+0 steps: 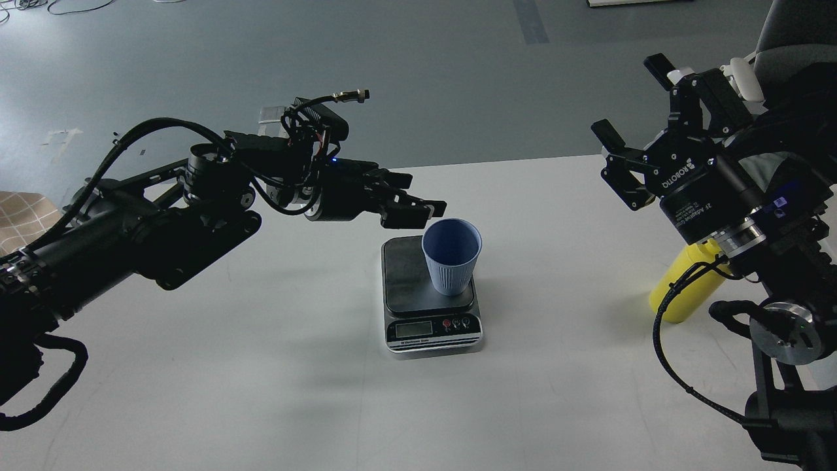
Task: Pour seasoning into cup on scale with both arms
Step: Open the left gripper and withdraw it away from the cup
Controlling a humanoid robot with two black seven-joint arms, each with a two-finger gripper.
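Observation:
The pale blue ribbed cup (451, 256) stands upright on the right part of the dark plate of the scale (409, 281), whose silver front faces me. My left gripper (418, 196) is open and empty, lifted up and to the left of the cup's rim, clear of it. My right gripper (631, 111) is open and empty, raised at the far right. The yellow seasoning bottle (680, 281) stands on the table below the right arm; its upper part and nozzle are hidden by the arm.
The white table (261, 366) carries the scale at its middle. A black cable (660, 340) loops down from the right arm beside the bottle. A checked cloth (19, 219) shows at the left edge. Grey floor lies beyond the table's far edge.

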